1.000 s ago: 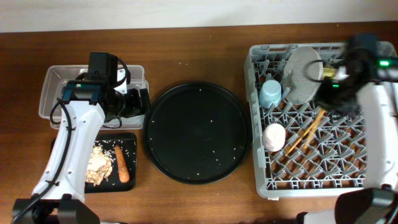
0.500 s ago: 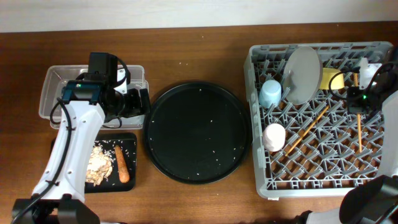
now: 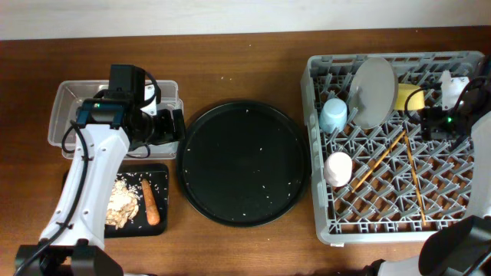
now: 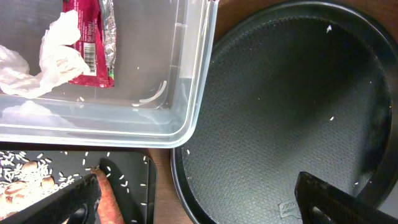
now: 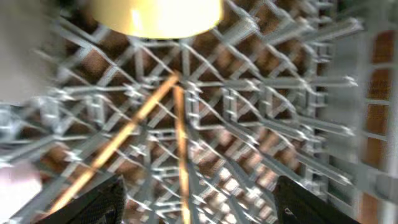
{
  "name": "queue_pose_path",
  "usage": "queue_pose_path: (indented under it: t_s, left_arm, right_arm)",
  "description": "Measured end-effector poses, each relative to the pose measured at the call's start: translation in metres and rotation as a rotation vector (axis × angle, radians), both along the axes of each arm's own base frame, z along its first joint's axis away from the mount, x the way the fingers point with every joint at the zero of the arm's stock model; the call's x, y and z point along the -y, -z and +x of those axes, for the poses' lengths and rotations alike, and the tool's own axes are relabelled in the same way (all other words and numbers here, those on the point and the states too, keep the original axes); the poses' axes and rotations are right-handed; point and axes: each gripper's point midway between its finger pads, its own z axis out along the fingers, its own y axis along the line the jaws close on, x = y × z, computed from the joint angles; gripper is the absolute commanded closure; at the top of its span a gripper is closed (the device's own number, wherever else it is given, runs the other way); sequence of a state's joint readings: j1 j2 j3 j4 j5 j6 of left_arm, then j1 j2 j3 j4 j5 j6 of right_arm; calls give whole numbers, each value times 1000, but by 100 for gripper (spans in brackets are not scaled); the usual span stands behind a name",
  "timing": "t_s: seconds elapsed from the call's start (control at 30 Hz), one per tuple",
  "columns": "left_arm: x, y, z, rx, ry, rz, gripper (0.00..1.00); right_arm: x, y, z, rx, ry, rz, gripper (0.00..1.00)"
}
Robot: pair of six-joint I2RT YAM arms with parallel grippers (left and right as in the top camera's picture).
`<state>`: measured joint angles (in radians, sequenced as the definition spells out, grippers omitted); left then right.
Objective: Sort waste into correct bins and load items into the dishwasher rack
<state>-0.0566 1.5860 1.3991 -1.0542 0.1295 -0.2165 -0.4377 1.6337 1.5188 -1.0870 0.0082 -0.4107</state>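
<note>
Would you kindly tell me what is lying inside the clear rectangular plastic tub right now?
Inside the clear rectangular plastic tub, the left wrist view shows a red wrapper against crumpled white tissue, plus stray rice grains. Overhead, the left arm covers part of it.

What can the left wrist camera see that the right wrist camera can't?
Only left wrist: the red wrapper and white tissue in the clear tub, the carrot, the round black tray. Only right wrist: the grey rack, two chopsticks, the yellow bowl. Both: an open, empty gripper of their own, the left gripper and the right gripper.
</note>
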Motion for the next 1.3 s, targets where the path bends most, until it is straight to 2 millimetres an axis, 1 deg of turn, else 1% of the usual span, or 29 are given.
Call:
queue_pose_path:
  t_s: [0.03,0.07,0.1,0.13,0.17,0.23,0.27,0.3,0.33,0.43,0.6,0.7,0.87,0.93,0.97,1.03,1.07,1.13,1.17,1.2,1.23,1.27,1.3]
  left_arm:
    - [0,0,0,0,0,0,1]
    - [0,0,0,0,0,0,1]
    - [0,0,0,0,0,0,1]
    - [0,0,0,0,0,0,1]
    - [0,0,0,0,0,0,1]
    - [0,0,0,1,0,0,1]
    - [0,0,0,1,0,0,1]
    - [0,0,0,0,0,0,1]
    - [0,0,0,0,0,0,1]
    - [0,0,0,0,0,0,1]
    - [0,0,0,0,0,0,1]
    - [0,0,0,0,0,0,1]
    - [0,0,0,0,0,0,1]
    - [0,0,0,0,0,0,1]
    - [0,0,0,0,0,0,0]
    - [0,0,0,0,0,0,1]
    - [0,0,0,1,0,0,1]
    - [0,0,0,1,0,0,1]
    - [0,0,0,2,0,0,1]
    - [0,0,0,1,0,0,1]
    - [0,0,0,2,0,0,1]
    - [0,0,0,2,0,0,1]
    - [0,0,0,1,0,0,1]
  right_arm:
    - [-8,0,4,22,-14,47,21]
    - [-27,-2,10,62,-48,149,20]
    - [-38,-3,12,79,-68,211,19]
    - [-50,-3,10,79,-83,275,18]
    - [-65,-2,-1,43,-89,353,18]
    - [-86,-6,-11,28,-106,459,18]
    - [-99,-13,-13,39,-120,530,2]
    - [-107,-17,-14,50,-131,575,2]
    - [-119,-24,-15,63,-142,652,2]
    - [-127,-30,-13,84,-154,701,2]
    - [-128,-31,-13,90,-158,712,2]
    - [-124,-27,-14,74,-148,679,2]
    - [-110,-17,-19,31,-121,589,2]
    - [-108,-22,-22,42,-124,560,2]
    - [-114,-41,-29,94,-152,518,2]
    - [-130,-71,-40,179,-214,462,2]
    - [-149,-97,-54,255,-285,422,2]
    - [-184,-134,-81,369,-419,373,2]
    - [-193,-141,-89,394,-456,364,2]
    - [-209,-156,-106,450,-524,345,2]
    - [-221,-167,-121,493,-580,337,2]
    - [-232,-179,-140,552,-638,325,2]
    - [-238,-190,-159,607,-680,311,2]
